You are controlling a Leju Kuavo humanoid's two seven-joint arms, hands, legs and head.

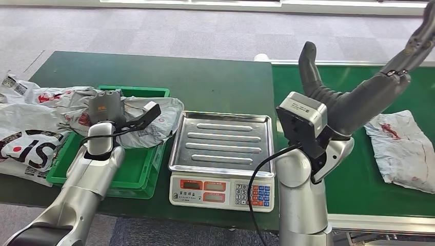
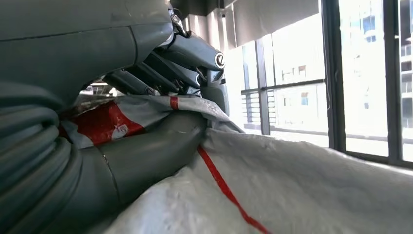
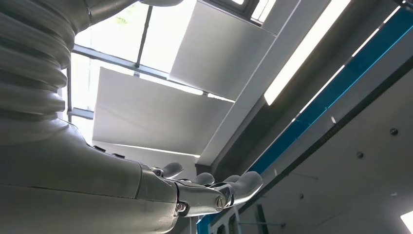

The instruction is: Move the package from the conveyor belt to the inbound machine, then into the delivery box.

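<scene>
The left robot hand (image 1: 134,119) is gripping a grey package (image 1: 154,120) over the green box (image 1: 134,171), apparently to drop it in. The right robot hand (image 1: 354,97) is raised, fingers spread and empty, above another package (image 1: 402,148) lying on the conveyor belt (image 1: 354,189).

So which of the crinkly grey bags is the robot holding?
The grey bag over the green bin; the left hand grips it. The bag on the conveyor lies alone, and the right hand holds nothing.

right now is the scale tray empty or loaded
Empty: the scale tray shows bare ribbed metal in the head view, nothing on it.
</scene>
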